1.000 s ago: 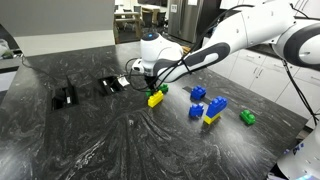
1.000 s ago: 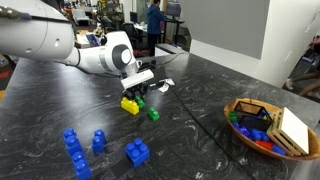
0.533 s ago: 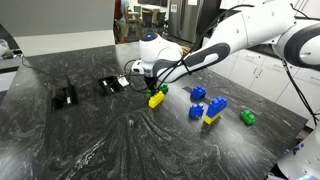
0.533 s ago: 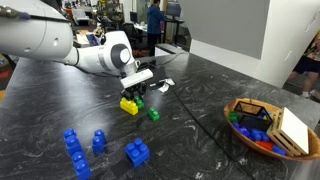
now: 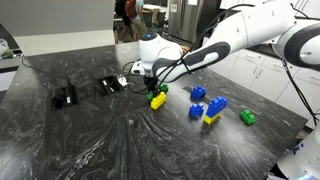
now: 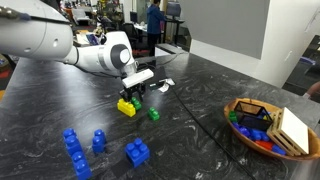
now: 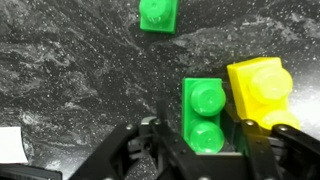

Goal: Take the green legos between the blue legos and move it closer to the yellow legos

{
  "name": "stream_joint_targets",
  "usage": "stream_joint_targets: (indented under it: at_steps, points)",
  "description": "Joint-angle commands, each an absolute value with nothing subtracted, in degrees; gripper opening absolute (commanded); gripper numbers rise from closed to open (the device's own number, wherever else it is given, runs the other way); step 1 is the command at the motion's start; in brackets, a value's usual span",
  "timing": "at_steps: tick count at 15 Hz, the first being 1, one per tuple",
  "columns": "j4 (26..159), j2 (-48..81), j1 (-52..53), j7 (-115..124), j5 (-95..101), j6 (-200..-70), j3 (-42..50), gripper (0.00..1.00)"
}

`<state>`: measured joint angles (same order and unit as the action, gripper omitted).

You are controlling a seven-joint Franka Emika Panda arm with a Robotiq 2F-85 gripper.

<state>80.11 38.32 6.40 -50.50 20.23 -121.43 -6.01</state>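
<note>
My gripper (image 7: 205,148) is opening around a green two-stud lego (image 7: 206,117), low on the dark marble table. A yellow lego (image 7: 262,90) lies right against the green one's side. In both exterior views the gripper (image 5: 151,89) (image 6: 137,95) stands over the green lego. A second small green lego (image 7: 160,14) (image 6: 153,114) lies apart on the table. Blue legos (image 5: 198,93) (image 6: 137,151) lie farther off, one stacked on a yellow piece (image 5: 212,118). Another green lego (image 5: 247,117) lies beyond them.
Two black openings are set into the table behind the arm. A wooden basket (image 6: 240,108) with toys and a box stands near the table's edge. The table edge runs close past the far green lego.
The gripper has opened a little and shifted slightly with the green lego, and the yellow lego beside it has been nudged a little. Everything else is unchanged.
</note>
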Motion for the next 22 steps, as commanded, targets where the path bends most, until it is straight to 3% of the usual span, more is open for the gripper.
stream_joint_targets:
  at_steps: [1,2,4,22]
  points:
    - [78.5,38.8,5.9,-53.6,18.9,-119.2,-6.6,0.87]
    - [78.4,38.7,5.9,-53.7,18.8,-119.2,-6.5,0.95]
    - [78.3,38.6,5.9,-53.6,18.8,-119.3,-6.4,1.00]
    - [76.6,33.6,3.8,-53.0,15.0,-111.6,-5.6,1.00]
